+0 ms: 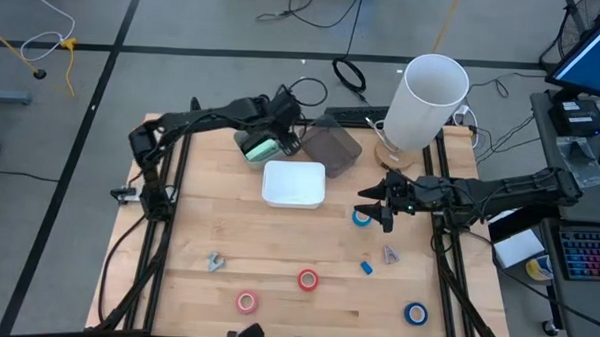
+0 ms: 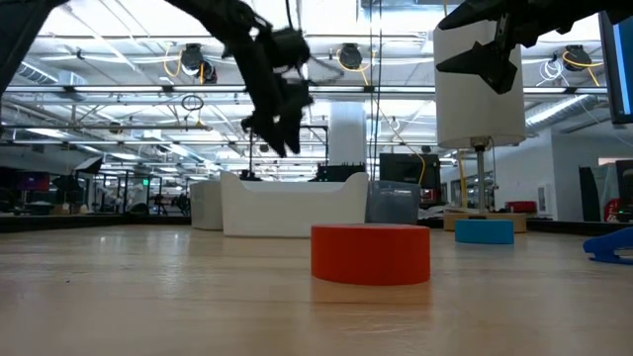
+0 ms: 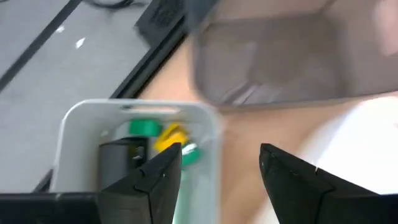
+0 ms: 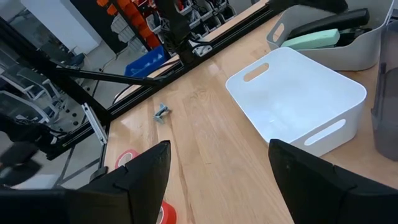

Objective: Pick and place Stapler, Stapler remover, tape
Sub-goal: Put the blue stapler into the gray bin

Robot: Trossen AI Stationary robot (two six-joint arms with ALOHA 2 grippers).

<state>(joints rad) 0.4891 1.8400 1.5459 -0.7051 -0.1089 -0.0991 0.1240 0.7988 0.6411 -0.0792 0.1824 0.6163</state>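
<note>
Mint-green stapler point(image 1: 262, 147) is lying in the grey bin point(image 1: 249, 150), long axis roughly parallel to the white bin's near side; left gripper point(image 1: 289, 138) is hovering open, empty; right gripper point(image 1: 374, 203) is open, empty.

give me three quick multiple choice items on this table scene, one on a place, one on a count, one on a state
1. Where is the left gripper?
A. above the grey bin holding the green stapler
B. over the red tape rolls
C. beside the white cylinder

2. How many blue tape rolls lie on the table?
A. none
B. two
C. five

3. What is in the white bin?
A. a stapler
B. a tape roll
C. nothing

Key: 1 A, the high view puts it over the grey bin with the green stapler inside. 2 B, one blue tape roll lies under the right gripper, whose fingers are open, and another blue roll near the front edge. 3 C, the right wrist view shows its inside bare.
</note>
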